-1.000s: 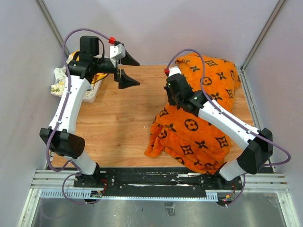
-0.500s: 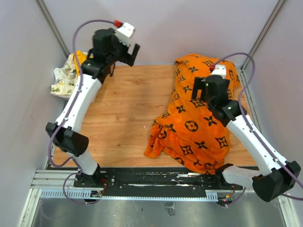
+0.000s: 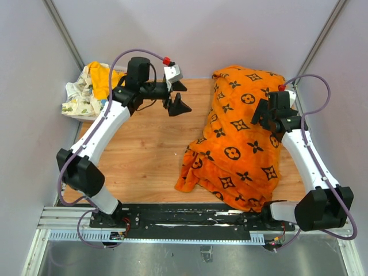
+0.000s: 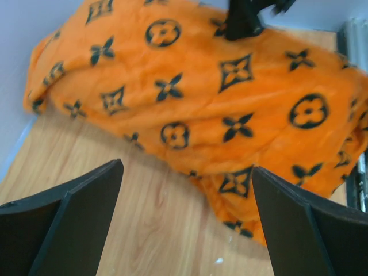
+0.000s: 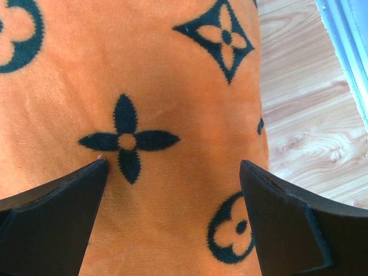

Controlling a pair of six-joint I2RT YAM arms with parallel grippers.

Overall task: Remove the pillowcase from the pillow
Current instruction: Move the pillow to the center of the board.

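Along the right edge of the desk (image 3: 144, 149): pillowcase (image 3: 241, 144) heaped high.
Left claw (image 4: 187, 165): spread, empty, near far edge.
Right claw (image 5: 173, 164): spread over the pillowcase.

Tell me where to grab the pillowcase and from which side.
Pinch the limp, flattened near-left corner of the pillowcase, coming in low from the bare table on its left; the far end looks plump and taut, offering little loose cloth.
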